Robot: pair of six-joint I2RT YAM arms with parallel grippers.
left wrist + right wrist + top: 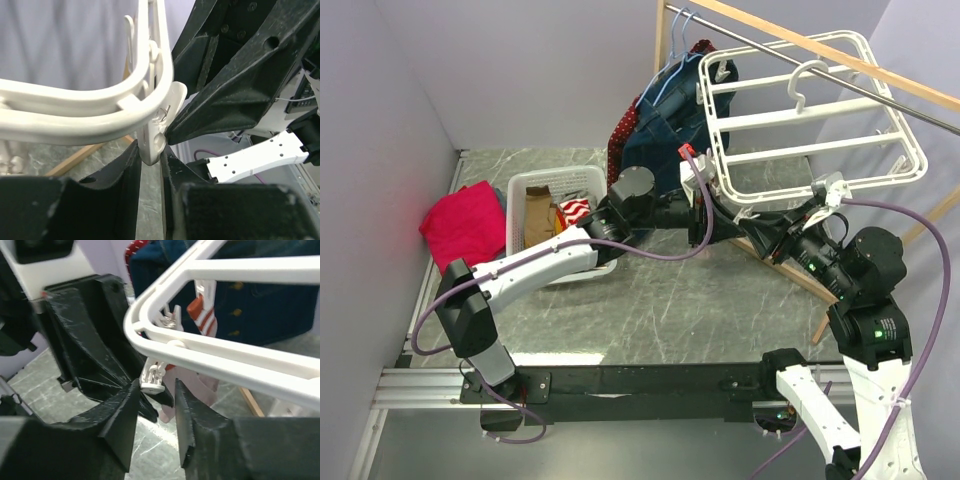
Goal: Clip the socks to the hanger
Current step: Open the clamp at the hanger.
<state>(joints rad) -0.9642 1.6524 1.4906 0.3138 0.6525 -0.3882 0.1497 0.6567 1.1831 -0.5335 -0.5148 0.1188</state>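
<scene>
**Pinching the corner clip so the sock seats cleanly**

The left gripper [150, 157] has its fingers at a narrow gap, with the lower end of a white clip [152, 140] pinched between them. Both fingers look to touch it. The right gripper [156, 386] stands part open just beside that same clip and holds nothing I can make out.

The clip dangles at the near left corner of the hanger [235, 357]. A pale pink sock [207, 382] hangs under the hanger's near rail, right behind the right fingers. Whether the clip already bites it I cannot tell. A striped sock [199, 315] hangs further in, and the navy garment [270, 305] is beyond.

The step in hand looks to be working this clip onto the pink sock.

- **Squeeze:** press square across the clip, because it swivels on its link and could twist out of the grip.
- **Force:** press lightly. The hanger hangs free by its hook, and a sideways shove would probably swing it away from both arms.
- **Sock:** feed its edge deep into the clip's mouth, and ease the squeeze only once the fabric is well in.
- **Right arm:** back it off last, straight and slowly, so it does not drag the sock.
</scene>
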